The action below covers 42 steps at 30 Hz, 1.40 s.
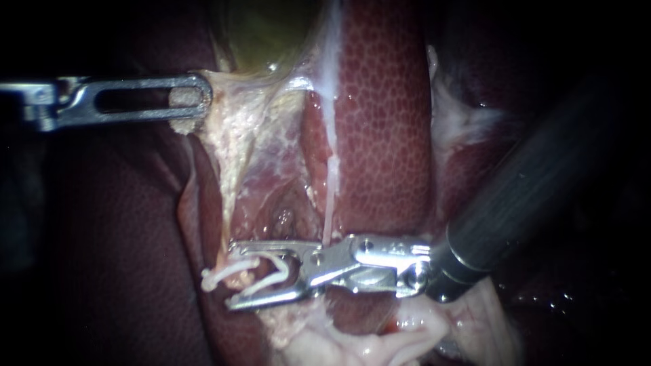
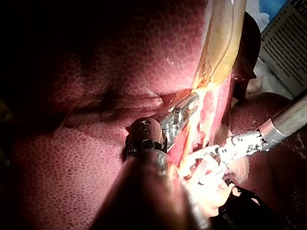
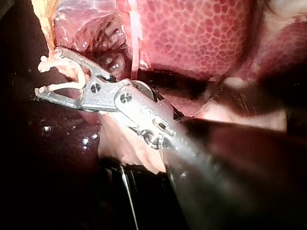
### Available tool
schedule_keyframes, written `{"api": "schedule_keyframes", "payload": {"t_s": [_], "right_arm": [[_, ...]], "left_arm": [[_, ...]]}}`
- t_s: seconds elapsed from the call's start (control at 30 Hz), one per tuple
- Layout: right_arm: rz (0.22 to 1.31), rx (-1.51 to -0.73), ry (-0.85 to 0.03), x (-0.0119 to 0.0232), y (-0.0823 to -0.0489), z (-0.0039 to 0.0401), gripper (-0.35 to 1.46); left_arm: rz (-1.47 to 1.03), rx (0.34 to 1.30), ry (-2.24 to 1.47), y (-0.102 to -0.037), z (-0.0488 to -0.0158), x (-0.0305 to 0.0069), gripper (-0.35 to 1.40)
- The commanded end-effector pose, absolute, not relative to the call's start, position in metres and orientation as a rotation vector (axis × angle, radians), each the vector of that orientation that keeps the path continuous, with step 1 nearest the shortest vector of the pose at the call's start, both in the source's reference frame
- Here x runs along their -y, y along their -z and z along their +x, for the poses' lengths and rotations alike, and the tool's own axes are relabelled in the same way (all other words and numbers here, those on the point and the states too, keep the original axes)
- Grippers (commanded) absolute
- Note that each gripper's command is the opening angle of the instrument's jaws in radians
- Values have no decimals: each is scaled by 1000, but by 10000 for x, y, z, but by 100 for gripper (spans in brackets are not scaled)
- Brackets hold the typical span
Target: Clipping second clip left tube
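Gaping wide, the jaws of my right instrument (image 1: 234,276) cradle an unclosed clip (image 1: 218,273), the left tube (image 1: 227,217) apparently between its legs. Left wrist: my left instrument (image 2: 192,101) clamps pale tissue (image 2: 208,96). Right wrist: clip unsqueezed, closing not yet done.

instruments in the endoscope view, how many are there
2. The left instrument enters upper left, gripping pale tissue under the gallbladder; the right instrument enters from the right, holding a white clip at lower centre.
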<state>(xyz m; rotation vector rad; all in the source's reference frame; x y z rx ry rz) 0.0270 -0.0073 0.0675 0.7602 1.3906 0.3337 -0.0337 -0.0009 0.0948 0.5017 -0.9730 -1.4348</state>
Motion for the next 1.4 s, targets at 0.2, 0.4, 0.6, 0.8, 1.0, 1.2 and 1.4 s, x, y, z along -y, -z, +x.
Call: {"api": "schedule_keyframes", "payload": {"t_s": [0.2, 0.4, 0.6, 0.8, 1.0, 1.2, 1.4], "right_arm": [[760, -1391, -333, 73, -676, 270, 51], [760, -1391, -333, 74, -676, 270, 51], [765, -1389, -338, 74, -676, 270, 51], [766, -1389, -337, 73, -675, 266, 51], [771, -1390, -338, 68, -672, 259, 52], [768, -1389, -353, 55, -665, 244, 53], [760, -1386, -376, 40, -659, 230, 53]], "left_arm": [[502, 973, 1435, -948, -337, 9, -35], [502, 973, 1435, -948, -337, 9, -35], [502, 973, 1435, -948, -337, 9, -35], [503, 973, 1434, -947, -334, 9, -35], [501, 972, 1435, -947, -332, 9, -35], [501, 972, 1435, -947, -331, 9, -35], [501, 972, 1435, -947, -331, 9, -35]]}}
